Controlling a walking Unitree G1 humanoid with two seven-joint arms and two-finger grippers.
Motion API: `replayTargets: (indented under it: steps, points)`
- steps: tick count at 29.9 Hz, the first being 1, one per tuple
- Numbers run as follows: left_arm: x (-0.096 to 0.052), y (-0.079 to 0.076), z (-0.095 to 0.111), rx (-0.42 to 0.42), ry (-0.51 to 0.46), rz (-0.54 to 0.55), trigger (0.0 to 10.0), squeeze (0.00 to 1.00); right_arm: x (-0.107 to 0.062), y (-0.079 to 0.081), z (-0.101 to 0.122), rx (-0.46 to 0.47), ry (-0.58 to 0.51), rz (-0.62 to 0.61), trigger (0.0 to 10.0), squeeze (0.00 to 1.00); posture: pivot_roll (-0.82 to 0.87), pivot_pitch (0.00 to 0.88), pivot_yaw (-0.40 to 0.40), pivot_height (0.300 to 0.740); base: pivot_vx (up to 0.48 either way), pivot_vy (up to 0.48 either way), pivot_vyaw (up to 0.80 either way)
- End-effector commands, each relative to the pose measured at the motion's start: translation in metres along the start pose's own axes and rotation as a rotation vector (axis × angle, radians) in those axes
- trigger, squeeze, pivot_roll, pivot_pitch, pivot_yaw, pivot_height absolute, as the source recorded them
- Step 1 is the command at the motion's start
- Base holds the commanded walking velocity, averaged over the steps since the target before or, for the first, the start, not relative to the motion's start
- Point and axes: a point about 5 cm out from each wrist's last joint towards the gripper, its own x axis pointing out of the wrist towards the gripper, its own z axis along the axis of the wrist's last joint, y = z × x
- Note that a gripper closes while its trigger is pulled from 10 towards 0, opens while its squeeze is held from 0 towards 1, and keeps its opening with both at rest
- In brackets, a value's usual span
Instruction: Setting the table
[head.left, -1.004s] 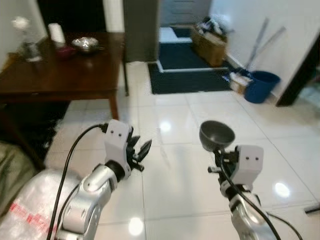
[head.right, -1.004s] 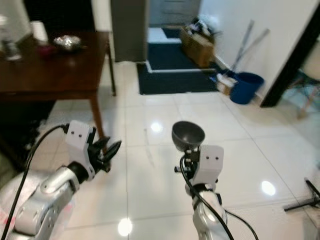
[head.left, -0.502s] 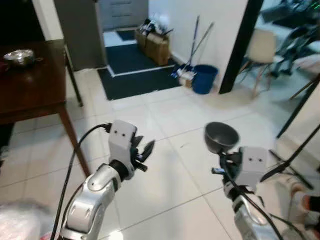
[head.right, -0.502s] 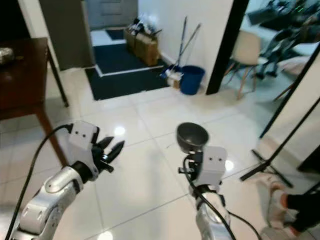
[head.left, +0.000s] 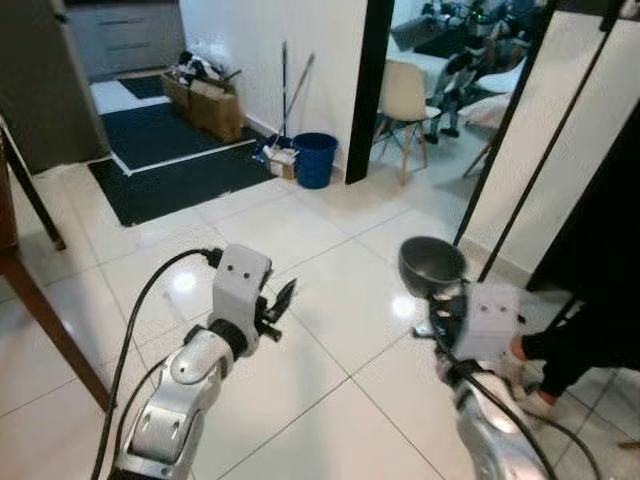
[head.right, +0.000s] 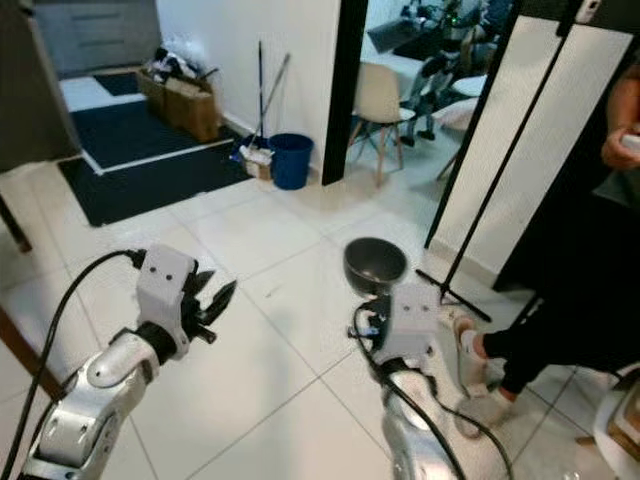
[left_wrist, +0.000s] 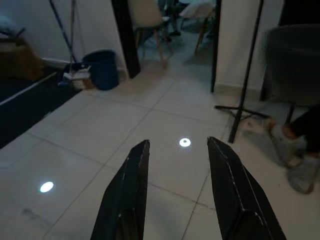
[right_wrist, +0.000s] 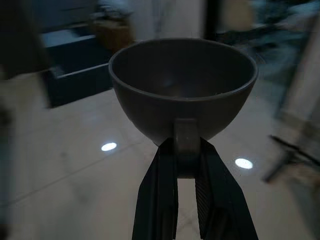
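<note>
A dark grey bowl (head.left: 432, 265) is held upright in front of me, over the white tile floor. My right gripper (right_wrist: 186, 146) is shut on a tab at the bowl's (right_wrist: 182, 90) base. My left gripper (head.left: 280, 300) is raised to the left of it at about the same height. Its two black fingers (left_wrist: 135, 175) stand apart with nothing between them, open above the tiles.
A brown table leg (head.left: 45, 325) stands at the far left. A dark mat (head.left: 170, 175), a cardboard box (head.left: 210, 100) and a blue bucket (head.left: 316, 160) lie ahead. Beyond the doorway is a chair (head.left: 405, 100). A black stand pole (head.left: 495, 150) and a person's leg (head.left: 585, 345) are on the right.
The view has swung to the right: the table has slid off to the left, and the doorway, chair and a person have come in. Both arms keep their pose, the bowl still held.
</note>
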Motion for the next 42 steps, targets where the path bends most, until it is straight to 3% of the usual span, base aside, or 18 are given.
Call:
replayTargets:
  steps: [1, 6, 15, 23, 42]
  points:
    - [-0.002, -0.001, -0.004, 0.011, 0.011, 0.005, 10.0, 0.0, 0.003, 0.001, 0.0, -0.006, -0.011, 0.013, 10.0, 0.0, 0.08, 0.065, 0.063, 0.74, 0.48, 0.0, 0.0]
    - [-0.009, 0.0, -0.009, 0.05, 0.021, 0.024, 10.0, 0.0, 0.008, 0.007, 0.0, 0.014, -0.018, 0.061, 10.0, 0.0, 0.11, 0.07, 0.047, 0.74, 0.48, 0.0, 0.0]
    - [-0.017, -0.01, -0.017, 0.046, 0.039, 0.003, 10.0, 0.0, 0.01, 0.01, -0.002, -0.002, -0.034, 0.093, 10.0, 0.0, 0.12, 0.075, 0.048, 0.74, 0.48, 0.0, 0.0]
    - [-0.013, -0.018, -0.015, 0.04, 0.024, -0.043, 10.0, 0.0, 0.006, 0.001, -0.003, -0.004, -0.044, 0.058, 10.0, 0.0, 0.09, 0.081, 0.069, 0.74, 0.48, 0.0, 0.0]
    - [-0.008, -0.02, -0.013, 0.042, 0.017, -0.067, 10.0, 0.0, 0.003, -0.002, -0.004, -0.004, -0.052, 0.031, 10.0, 0.0, 0.07, 0.082, 0.087, 0.74, 0.48, 0.0, 0.0]
